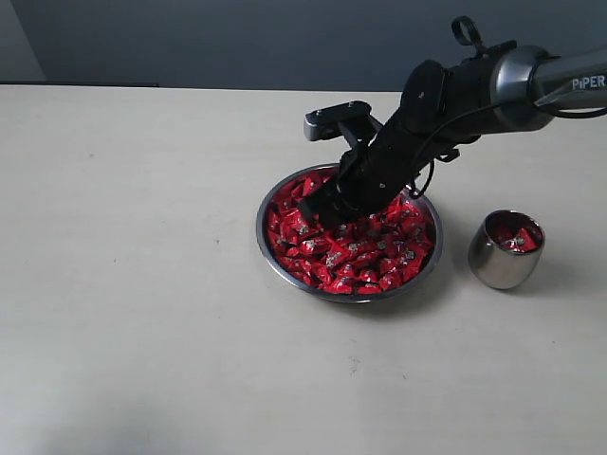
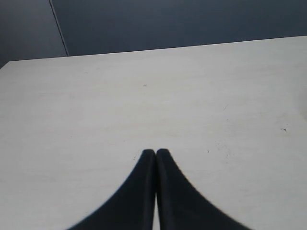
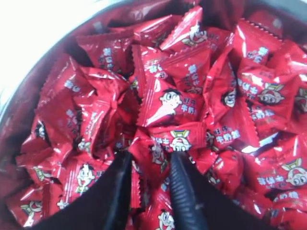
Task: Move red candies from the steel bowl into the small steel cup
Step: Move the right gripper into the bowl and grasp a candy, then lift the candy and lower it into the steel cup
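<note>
Early days I'd say: the cup [image 1: 498, 267], off to one side of the right pincer [image 3: 151, 159], holds only a few red candies [image 1: 517, 239], while the bowl [image 1: 268, 248] is heaped right under the pincer, whose tips are spread in the pile around one candy, not pinching yet.

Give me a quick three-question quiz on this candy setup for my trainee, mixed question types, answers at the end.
1. True or false: the small steel cup is empty.
2. Where is the right gripper? A: above the cup. B: down in the steel bowl, among the red candies. C: resting on bare table.
3. Fill in: the left gripper has its fingers ___.

Key: 1 false, it already holds red candies. 2 B. 3 shut.
</note>
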